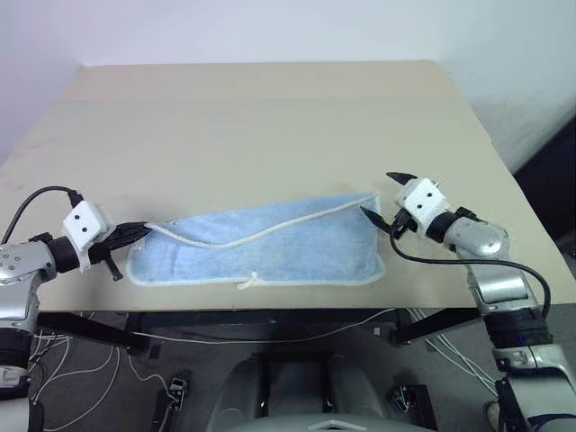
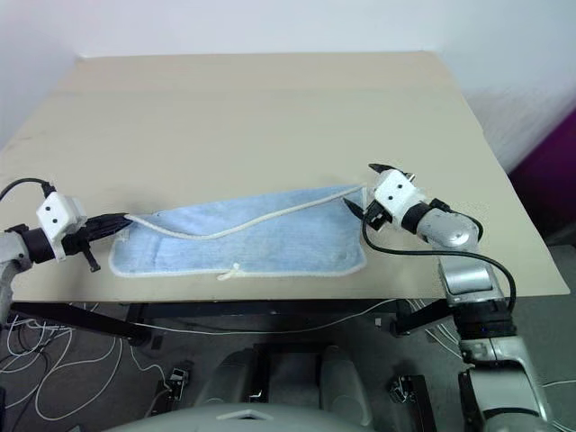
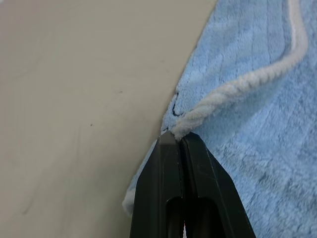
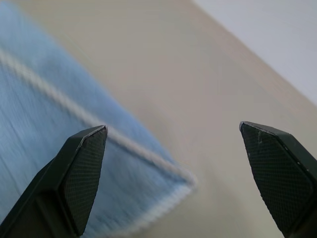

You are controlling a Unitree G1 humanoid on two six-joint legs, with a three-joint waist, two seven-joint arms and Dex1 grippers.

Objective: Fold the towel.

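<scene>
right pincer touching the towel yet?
Apart. The right wrist view shows the right pincer wide open, with the towel corner lying on the table below the gap between its fingertips, not gripped.

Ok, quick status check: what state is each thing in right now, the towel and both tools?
towel: lying on the table near its front edge, folded over lengthwise, its left corner pinched and lifted.
left tool: shut on the towel's whitish hemmed corner.
right tool: open, empty, poised at the towel's right corner, not gripping it.
</scene>
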